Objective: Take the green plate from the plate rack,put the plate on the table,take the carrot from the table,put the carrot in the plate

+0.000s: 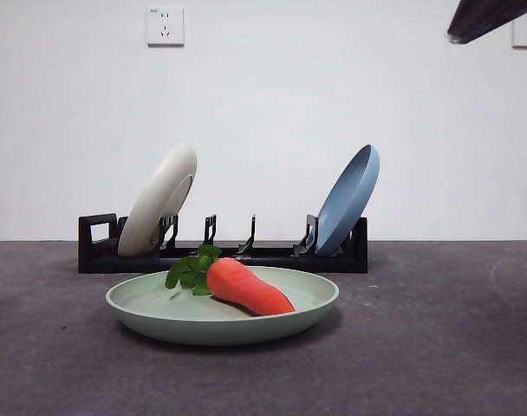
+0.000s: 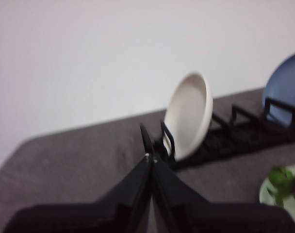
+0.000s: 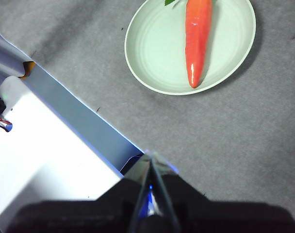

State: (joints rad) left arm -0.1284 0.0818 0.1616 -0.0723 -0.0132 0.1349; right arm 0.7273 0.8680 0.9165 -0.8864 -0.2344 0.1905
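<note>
Where the front view looks level across the table, the green plate lies flat on the dark grey surface, in front of the plate rack and apart from it. The carrot lies inside the plate, its green leaves toward the rack and its tapered tip toward the camera. In the rack, a cream-white plate leans in a slot near the square loop end, and a blue plate leans in a slot at the opposite end; the slots between them hold nothing. One dark arm tip shows at the top corner, clear of all items. Two wall sockets are on the white wall behind.

In the left wrist view, the left gripper has its jaws pressed together, holding nothing, above the table. The cream-white plate stands in the rack beyond it; the blue plate and a slice of the green plate show at the picture's edge. This view is blurred.

In the right wrist view, the right gripper likewise has its jaws together and empty, well apart from the green plate. The carrot rests lengthwise in the plate. A white and blue structure lies beside the gripper.
</note>
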